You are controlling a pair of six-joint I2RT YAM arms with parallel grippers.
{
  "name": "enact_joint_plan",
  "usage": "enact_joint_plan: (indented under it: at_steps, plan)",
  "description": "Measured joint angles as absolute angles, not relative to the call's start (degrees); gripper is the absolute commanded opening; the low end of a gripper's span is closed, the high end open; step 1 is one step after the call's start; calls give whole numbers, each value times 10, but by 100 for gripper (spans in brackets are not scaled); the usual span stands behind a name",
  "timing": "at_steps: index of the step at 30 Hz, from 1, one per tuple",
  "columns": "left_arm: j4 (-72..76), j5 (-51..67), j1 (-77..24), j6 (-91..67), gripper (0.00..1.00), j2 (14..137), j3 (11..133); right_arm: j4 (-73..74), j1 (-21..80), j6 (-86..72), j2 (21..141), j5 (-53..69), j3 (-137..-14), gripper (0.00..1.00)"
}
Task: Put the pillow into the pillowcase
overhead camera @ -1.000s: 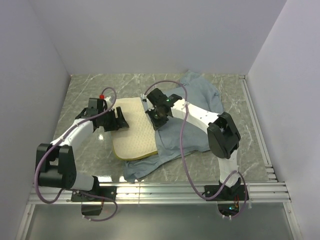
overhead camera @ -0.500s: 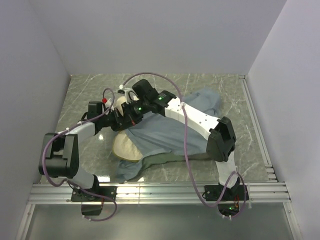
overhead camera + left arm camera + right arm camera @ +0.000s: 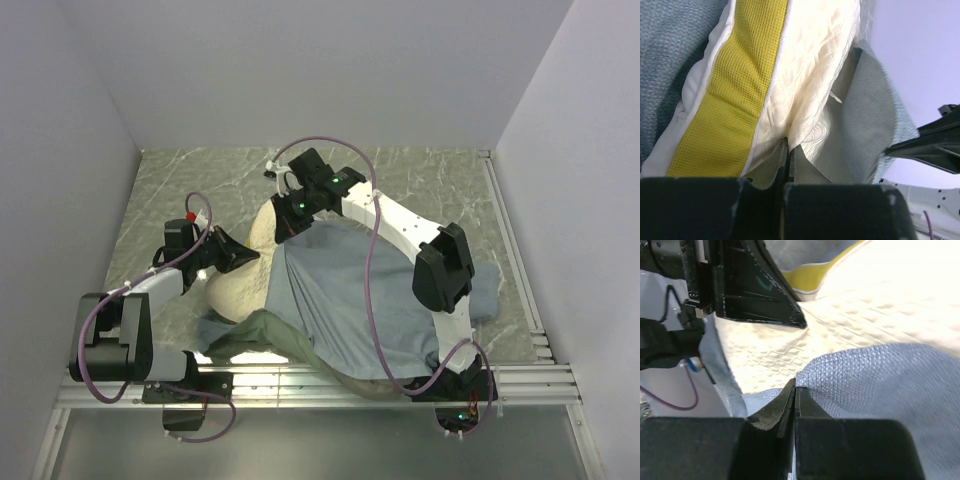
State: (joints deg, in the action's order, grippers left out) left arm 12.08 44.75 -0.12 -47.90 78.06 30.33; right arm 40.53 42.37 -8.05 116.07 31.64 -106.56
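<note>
The cream pillow [image 3: 236, 288] lies left of centre, most of it under the blue-grey pillowcase [image 3: 350, 300]. In the left wrist view the pillow [image 3: 810, 55] is tilted and shows its yellow side edge [image 3: 740, 90]. My left gripper [image 3: 245, 262] is shut about midway along its exposed part, pinching a crease of its quilted cover [image 3: 786, 141]. My right gripper [image 3: 283, 228] is shut on the pillowcase's hem [image 3: 795, 383], held over the pillow's far end [image 3: 890, 300]. A green-brown fold of the case [image 3: 262, 335] lies toward the near edge.
The marble tabletop [image 3: 170, 180] is walled in white on three sides. An aluminium rail [image 3: 400, 378] runs along the near edge and another [image 3: 510, 240] along the right side. The left gripper's black finger [image 3: 755, 290] is close to the right gripper.
My left gripper has shut on the pillow. My right gripper has dragged the pillowcase leftward over the pillow, and the case's bulk has slid toward the near edge.
</note>
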Motion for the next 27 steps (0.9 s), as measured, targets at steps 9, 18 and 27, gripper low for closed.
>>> enact_joint_plan:
  at_steps: [9, 18, 27]
  plan:
    - [157, 411, 0, -540, 0, 789, 303, 438, 404, -47, 1231, 272, -1249, 0]
    - [225, 401, 1, -620, 0, 721, 248, 417, 420, 22, 1159, 254, -1201, 0]
    - [233, 387, -23, -637, 0, 742, 217, 391, 556, 69, 1107, 259, -895, 0]
